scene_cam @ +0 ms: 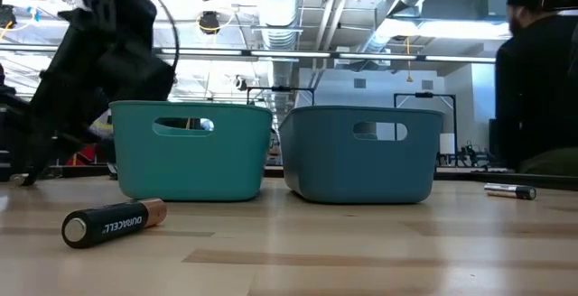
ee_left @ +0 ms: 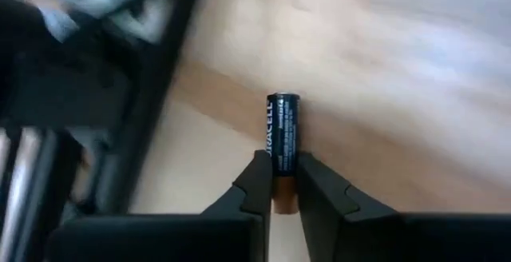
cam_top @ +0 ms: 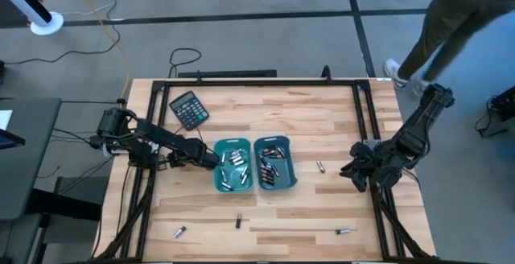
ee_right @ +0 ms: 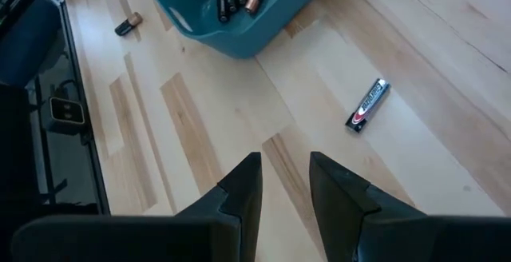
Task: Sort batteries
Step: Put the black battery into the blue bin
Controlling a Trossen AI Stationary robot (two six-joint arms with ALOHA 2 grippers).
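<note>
The left gripper (ee_left: 278, 184) pinches a dark Duracell battery (ee_left: 283, 134) by its copper end, long axis running straight out along the fingers, just at 9 o'clock of the left teal bin (cam_top: 234, 183). The right gripper (ee_right: 285, 184) hovers with a narrow gap at 3 o'clock of the right teal bin (cam_top: 288, 182). A silver battery (ee_right: 367, 105) lies flat near it, pointing toward 11 o'clock. Another Duracell cell (scene_cam: 115, 222) lies on its side on the table (cam_top: 322, 119); a calculator (cam_top: 189, 109) sits at 11 o'clock
</note>
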